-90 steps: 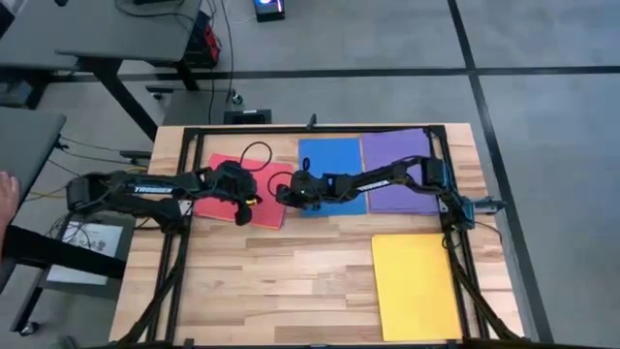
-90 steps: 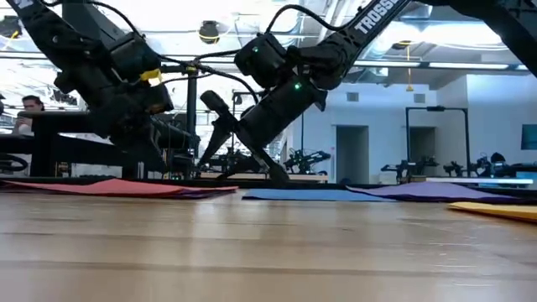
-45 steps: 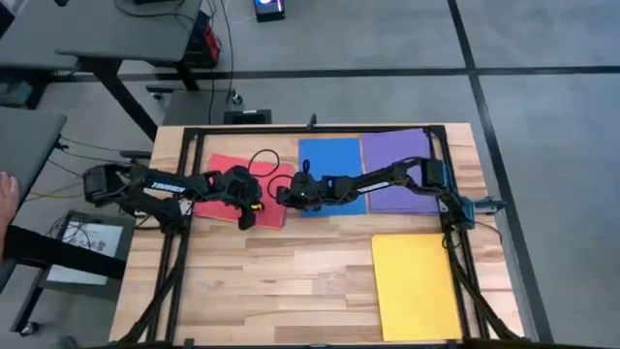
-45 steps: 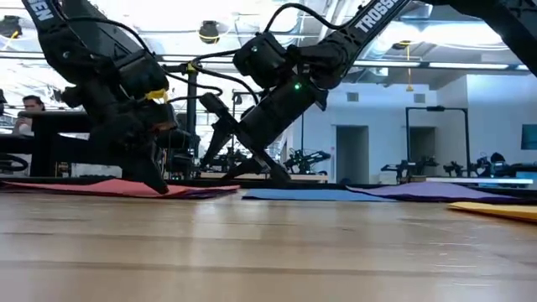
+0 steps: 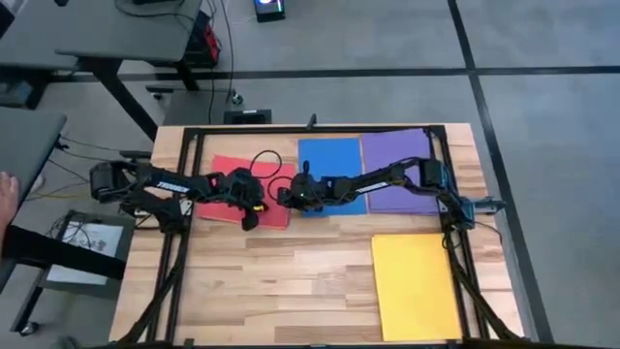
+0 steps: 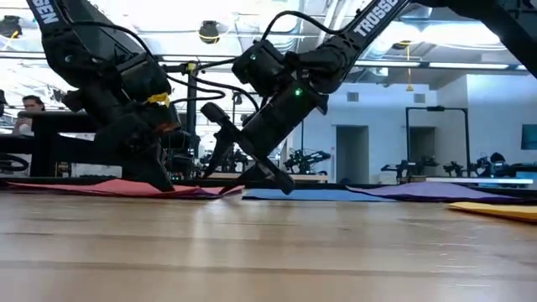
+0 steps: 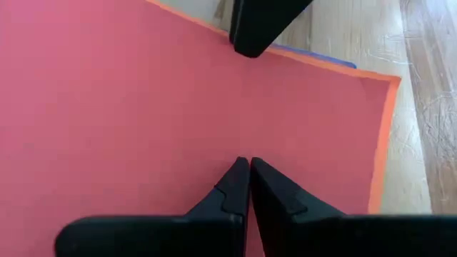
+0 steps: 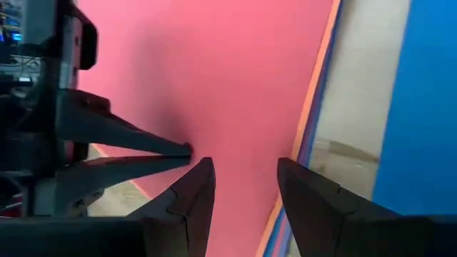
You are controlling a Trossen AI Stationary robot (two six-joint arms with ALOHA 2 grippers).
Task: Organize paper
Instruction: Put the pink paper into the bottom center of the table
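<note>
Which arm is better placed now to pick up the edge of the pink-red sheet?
Probably the right. The right gripper is open near the pink-red sheet's edge, beside the blue sheet. The left gripper is shut, pressing tips on the sheet.

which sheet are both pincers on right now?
The pink-red sheet, farthest left in the back row. Left pincer is shut with its tips on it; right pincer is open over its edge. The blue, purple and yellow sheets lie untouched.
</note>
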